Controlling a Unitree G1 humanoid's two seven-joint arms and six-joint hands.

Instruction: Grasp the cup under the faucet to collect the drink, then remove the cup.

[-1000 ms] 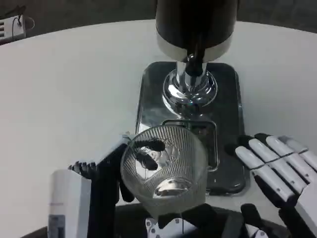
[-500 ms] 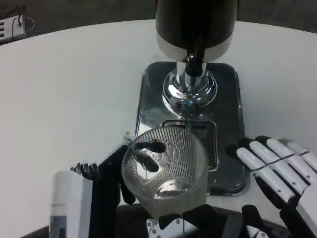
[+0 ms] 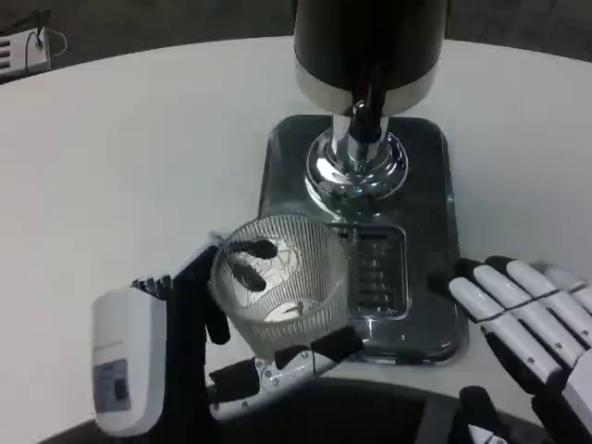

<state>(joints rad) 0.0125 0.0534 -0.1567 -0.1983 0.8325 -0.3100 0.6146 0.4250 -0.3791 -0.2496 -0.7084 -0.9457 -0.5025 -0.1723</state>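
— What's your left hand (image 3: pixel 171 347) doing?
— It grips the ribbed glass cup (image 3: pixel 277 287), fingers wrapped around it, at the drip tray's (image 3: pixel 425 185) front-left edge (in front of the faucet (image 3: pixel 365 116)).
— Your right hand (image 3: pixel 527 324)?
— Fingers spread, holding nothing, beside the tray.

1. A white round table (image 3: pixel 139 166) takes most of the view, and its top is smooth and plain.
2. Behind the far edge of the table there is a dark floor (image 3: pixel 166 18).
3. At the top left corner a small white object (image 3: pixel 20 51) with a thin cable lies near the table edge; it is too small to tell what it is.
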